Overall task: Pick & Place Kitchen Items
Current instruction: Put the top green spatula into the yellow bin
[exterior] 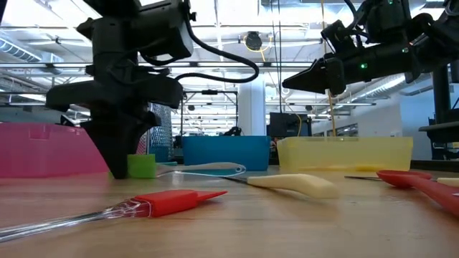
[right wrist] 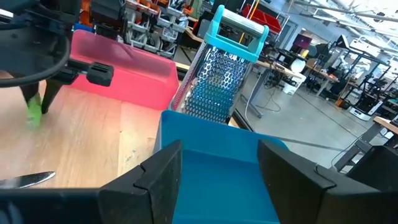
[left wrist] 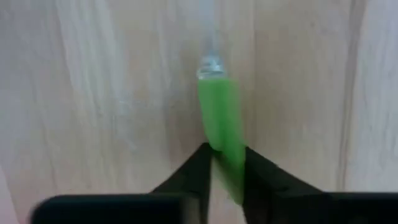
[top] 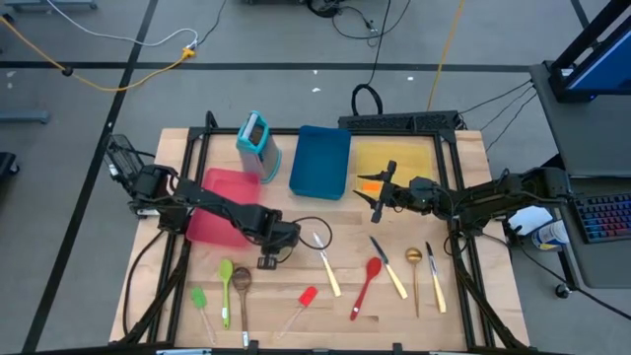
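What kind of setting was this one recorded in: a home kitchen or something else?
Not a kitchen: most likely a robotics lab or workshop. The wooden table stands on a grey floor with loose cables, and the right wrist view shows an open hall of workbenches behind the teal holder.

Grey floor [top: 89, 108] crossed by cables, yellow cable [top: 128, 74], keyboard [top: 601, 217] at the side, ceiling strip lights [exterior: 237, 29], distant workbenches [right wrist: 305, 68]

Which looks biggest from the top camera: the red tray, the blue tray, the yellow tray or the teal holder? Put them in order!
1. Yellow tray and red tray: both partly hidden by arms, too alike to rank.
2. Blue tray, slightly smaller.
3. Teal holder, clearly smallest.
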You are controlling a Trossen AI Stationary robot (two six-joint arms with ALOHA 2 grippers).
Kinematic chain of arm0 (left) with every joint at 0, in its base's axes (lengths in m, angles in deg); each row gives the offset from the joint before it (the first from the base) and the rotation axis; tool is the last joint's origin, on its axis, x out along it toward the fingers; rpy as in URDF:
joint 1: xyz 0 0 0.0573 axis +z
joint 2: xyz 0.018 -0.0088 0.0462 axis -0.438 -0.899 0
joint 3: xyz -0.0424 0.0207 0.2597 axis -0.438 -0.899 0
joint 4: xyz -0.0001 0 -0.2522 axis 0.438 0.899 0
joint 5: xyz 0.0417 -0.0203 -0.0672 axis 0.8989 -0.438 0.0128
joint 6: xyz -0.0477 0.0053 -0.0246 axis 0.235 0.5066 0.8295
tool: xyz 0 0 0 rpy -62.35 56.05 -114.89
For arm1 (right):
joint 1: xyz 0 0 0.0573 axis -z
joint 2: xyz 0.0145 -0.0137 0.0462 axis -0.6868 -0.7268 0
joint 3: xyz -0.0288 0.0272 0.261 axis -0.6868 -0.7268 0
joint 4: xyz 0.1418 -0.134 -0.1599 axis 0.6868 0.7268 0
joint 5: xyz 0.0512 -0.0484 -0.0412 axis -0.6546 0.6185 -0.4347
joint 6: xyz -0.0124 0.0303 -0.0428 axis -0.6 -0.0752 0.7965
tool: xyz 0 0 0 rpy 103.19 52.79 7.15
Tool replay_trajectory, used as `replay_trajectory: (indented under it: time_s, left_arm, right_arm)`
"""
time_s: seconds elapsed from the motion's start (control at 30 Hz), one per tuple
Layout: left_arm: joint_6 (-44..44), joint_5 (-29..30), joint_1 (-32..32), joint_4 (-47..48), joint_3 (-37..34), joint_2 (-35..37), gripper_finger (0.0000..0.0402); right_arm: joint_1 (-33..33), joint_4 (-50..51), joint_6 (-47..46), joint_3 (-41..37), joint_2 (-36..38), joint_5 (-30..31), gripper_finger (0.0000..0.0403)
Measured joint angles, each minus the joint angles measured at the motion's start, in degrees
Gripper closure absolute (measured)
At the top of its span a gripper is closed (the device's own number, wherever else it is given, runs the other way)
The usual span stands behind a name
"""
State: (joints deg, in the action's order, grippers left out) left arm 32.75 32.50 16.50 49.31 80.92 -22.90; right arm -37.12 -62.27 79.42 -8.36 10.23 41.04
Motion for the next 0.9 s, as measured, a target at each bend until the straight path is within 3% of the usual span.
replay_trajectory:
  time_s: [0.1,0.4,0.53,0.77,0.9]
  left_arm:
    - [0.09,-0.08,0.11,-0.39,0.0,-0.04,0.0389]
    - [0.37,1.65,-0.22,-0.61,0.34,1.15,0.0393]
    - [1.59,8.56,0.01,-2.38,1.26,3.49,0.039]
    - [2.29,18.73,0.04,-4.03,2.37,7.24,0.0392]
    - [-0.96,22.92,-0.14,-8.75,2.61,7.79,0.0396]
  right_arm:
    - [0.0,0.01,-0.09,0.0,0.0,-0.02,0.0202]
    - [0.0,0.5,-0.23,0.0,0.0,-0.04,0.0202]
    - [0.02,0.46,-2.29,0.0,0.0,-1.8,0.0202]
    - [0.0,0.84,-2.72,0.0,0.0,-11.88,0.0202]
    - [0.0,1.17,-4.63,0.0,0.0,-12.0,0.0202]
